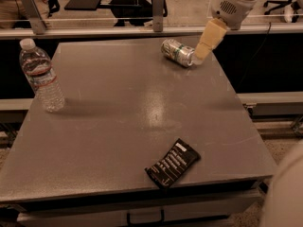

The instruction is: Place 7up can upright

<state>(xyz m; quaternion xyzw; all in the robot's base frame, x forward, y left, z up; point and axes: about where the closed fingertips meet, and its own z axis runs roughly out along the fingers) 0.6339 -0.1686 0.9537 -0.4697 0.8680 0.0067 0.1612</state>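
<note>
The 7up can (176, 52) lies on its side near the far right edge of the grey table (132, 112), a shiny end turned toward the right. My gripper (204, 44) comes down from the upper right and its tan fingertip end is still well above the can, not touching it. The white wrist (232, 4) is above it.
A clear plastic water bottle (41, 75) stands upright at the table's left side. A flat black snack wrapper (172, 163) lies near the front edge. A rail with posts (157, 4) runs behind the table.
</note>
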